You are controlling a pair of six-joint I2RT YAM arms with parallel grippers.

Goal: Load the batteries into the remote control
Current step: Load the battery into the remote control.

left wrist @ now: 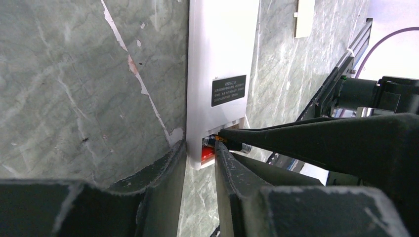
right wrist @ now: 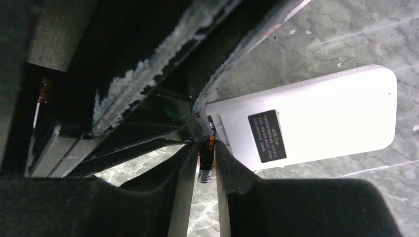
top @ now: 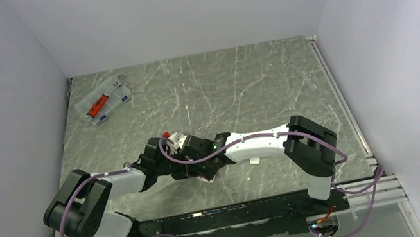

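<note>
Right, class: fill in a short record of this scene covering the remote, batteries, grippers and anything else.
remote: back up, one end open
battery: between the right gripper fingers, at that open end
second battery: red end shows inside the open end
left gripper: fingers straddle the remote's open end
elsewhere: clear case, far left

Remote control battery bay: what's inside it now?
One reddish battery lies in the remote control's open bay; a second battery sits between the right gripper's jaws at its mouth. Deeper inside is hidden.
</note>
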